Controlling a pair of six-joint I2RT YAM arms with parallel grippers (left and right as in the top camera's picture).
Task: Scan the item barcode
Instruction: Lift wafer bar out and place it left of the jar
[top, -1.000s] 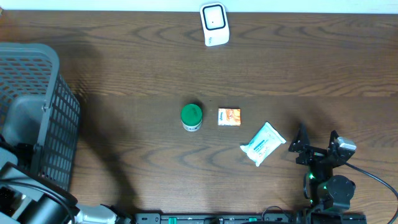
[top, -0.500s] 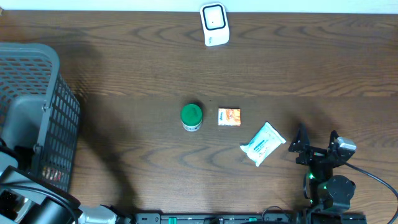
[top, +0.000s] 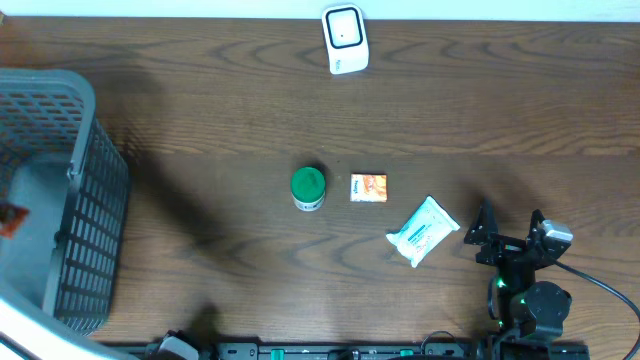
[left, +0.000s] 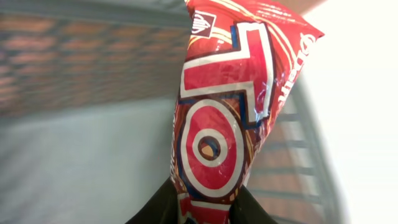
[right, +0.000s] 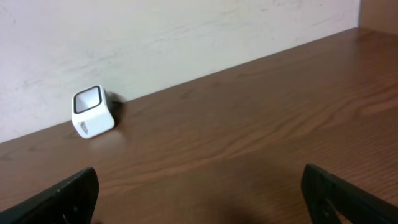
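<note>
Since a second earlier your left gripper (left: 202, 208) had risen over the basket (top: 92, 205), clamped on the red snack packet (left: 224, 112) — pickup done; right gripper (top: 510, 232) stood open, scanner (top: 345, 38) well apart — scan outstanding.

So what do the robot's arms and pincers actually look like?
The right arm is black with rounded joints, small green lights, a grey box beside the black right pincer, and a black cable trailing off. Of the left pincer only black fingertips show.
</note>
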